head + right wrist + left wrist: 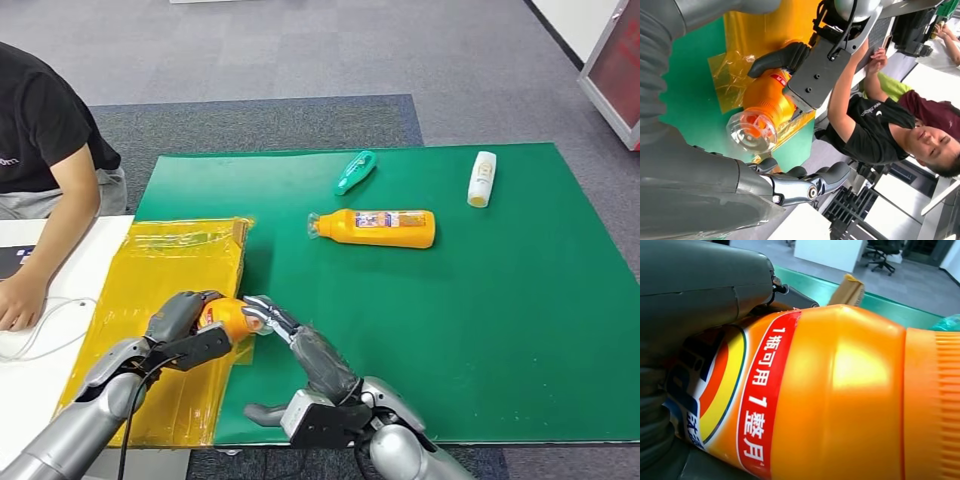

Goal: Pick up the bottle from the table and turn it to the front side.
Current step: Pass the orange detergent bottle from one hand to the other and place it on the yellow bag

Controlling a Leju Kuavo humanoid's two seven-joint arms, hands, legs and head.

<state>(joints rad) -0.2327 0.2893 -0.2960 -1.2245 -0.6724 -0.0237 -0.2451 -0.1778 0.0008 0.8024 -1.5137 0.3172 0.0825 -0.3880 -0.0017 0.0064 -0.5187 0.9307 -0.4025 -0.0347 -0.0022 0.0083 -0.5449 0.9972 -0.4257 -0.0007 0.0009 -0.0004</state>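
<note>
An orange plastic bottle with a red-banded label and clear cap [230, 318] is gripped by the left hand [185, 325], fingers wrapped round its body, held just above the crinkly yellow plastic sheet [170, 290] at the edge of the green table mat [490, 300]. The right hand [302, 350] is stretched toward the bottle's cap end with fingers apart, nothing held; whether the fingertips touch the cap can't be told. Further back on the mat, a second orange bottle [375, 228], a green tube [355, 172] and a small white bottle [481, 178] are laid flat. A person in a black shirt [38, 130] is seated at the left.
</note>
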